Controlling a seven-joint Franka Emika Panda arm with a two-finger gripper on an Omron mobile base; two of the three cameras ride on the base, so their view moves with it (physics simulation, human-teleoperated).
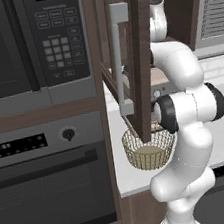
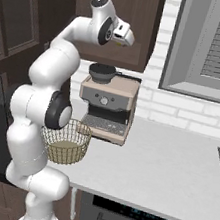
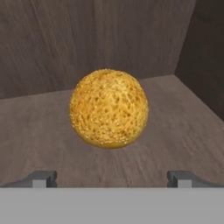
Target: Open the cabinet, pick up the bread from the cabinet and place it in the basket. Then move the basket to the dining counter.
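Fingertips (image 3: pixel 42 178) spread wide apart, nothing between them yet, aimed square at the bread (image 3: pixel 108 108). Bread sitting on the shelf floor of the cabinet (image 1: pixel 137 55), just ahead of the gripper (image 3: pixel 111 178), centred between the tips, back wall close behind it. Best advance straight in, level with the shelf, until the tips flank the widest part of the loaf (round thing, likely to roll if nudged off-centre). Then close gently, lift a little before withdrawing past the open door. Basket (image 1: pixel 148 148) waiting on the white worktop (image 2: pixel 173 168), below the cabinet, beside the coffee machine (image 2: pixel 107 106).
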